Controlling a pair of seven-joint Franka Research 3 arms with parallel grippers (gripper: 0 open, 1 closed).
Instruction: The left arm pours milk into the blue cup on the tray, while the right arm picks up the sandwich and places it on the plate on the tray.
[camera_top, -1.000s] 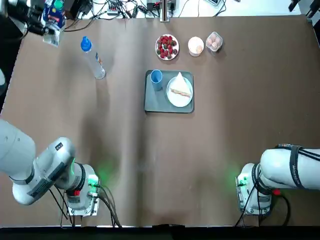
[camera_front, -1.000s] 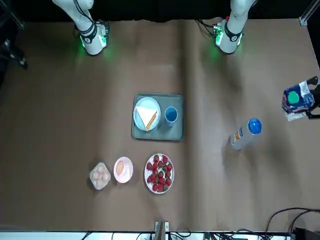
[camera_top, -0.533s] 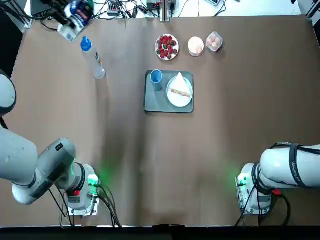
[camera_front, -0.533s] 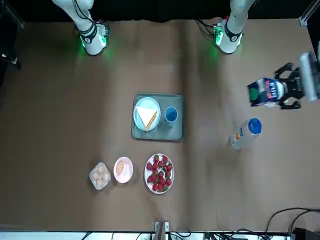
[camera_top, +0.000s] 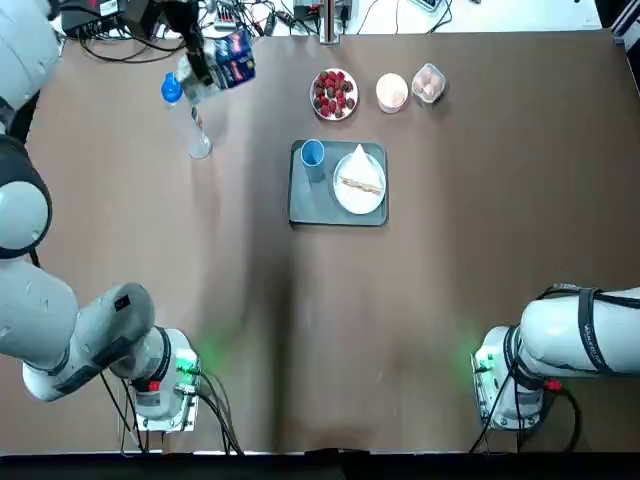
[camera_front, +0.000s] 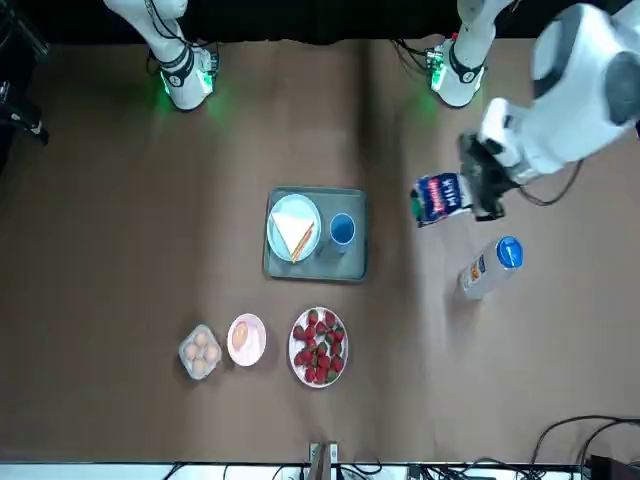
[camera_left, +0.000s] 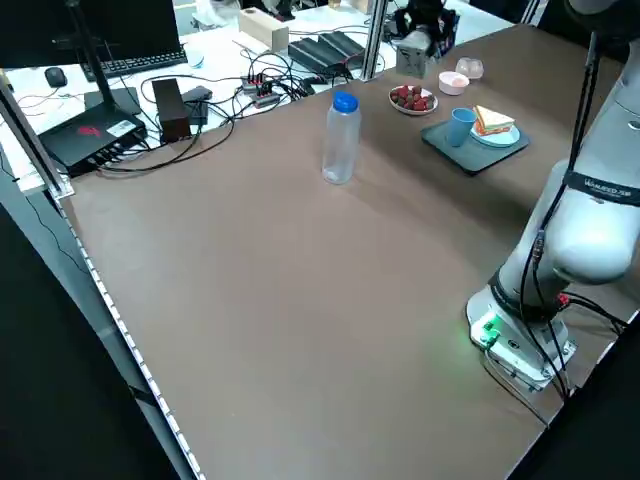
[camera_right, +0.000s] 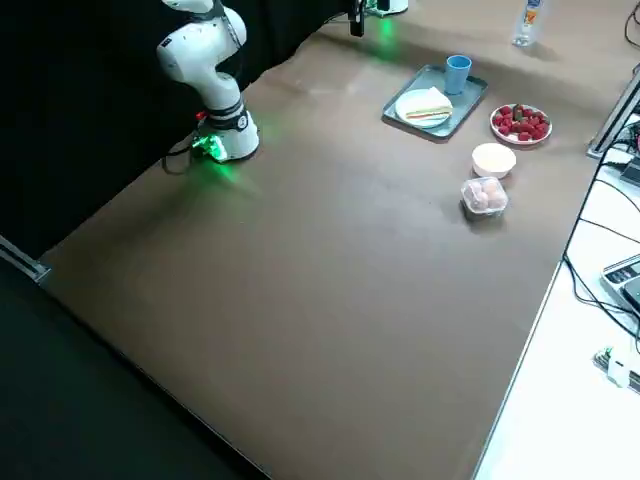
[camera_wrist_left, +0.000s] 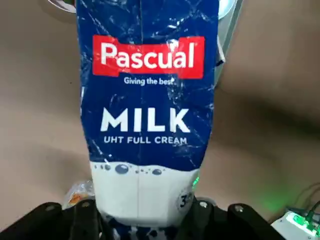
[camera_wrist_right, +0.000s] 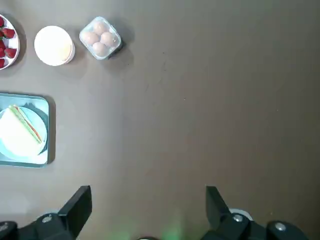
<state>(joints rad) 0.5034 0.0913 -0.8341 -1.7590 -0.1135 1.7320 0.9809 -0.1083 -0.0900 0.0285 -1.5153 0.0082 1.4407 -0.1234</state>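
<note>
Milk (camera_wrist_left: 148, 100) label reads only from left gripper (camera_wrist_left: 140, 220) wrist view.

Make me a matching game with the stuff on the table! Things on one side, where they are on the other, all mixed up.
Things:
1. sandwich
2. milk
3. blue cup
4. strawberries

Places:
A. in a small dish beyond the tray
B. on the light blue plate
C. held up in the left hand
D. standing on the tray beside the plate

Pairs: 1-B, 2-C, 3-D, 4-A
</note>
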